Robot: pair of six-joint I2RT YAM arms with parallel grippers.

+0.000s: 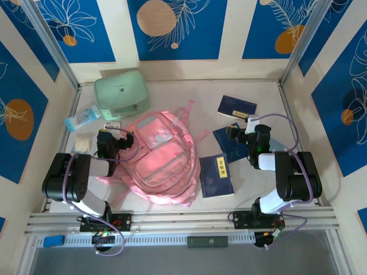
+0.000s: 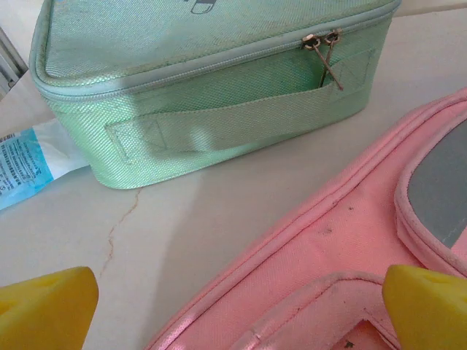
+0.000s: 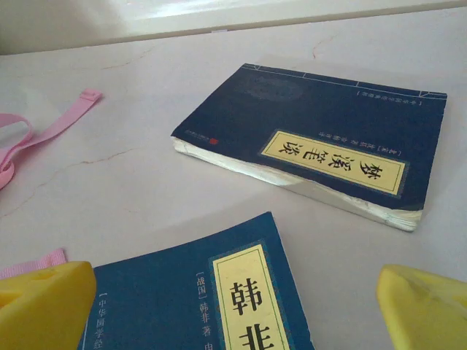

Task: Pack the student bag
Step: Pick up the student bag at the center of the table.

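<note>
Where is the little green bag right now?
In the top view, the mint green case sits at the far left of the table, just behind the pink backpack, with a blue-and-white packet at its left side.

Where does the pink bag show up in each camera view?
Top external: bag lies mid-table, between the arms.
Left wrist: bag at lower right, mint case above it.
Right wrist: its straps at the left edge.
Shared landmark: the pale table under it.
</note>
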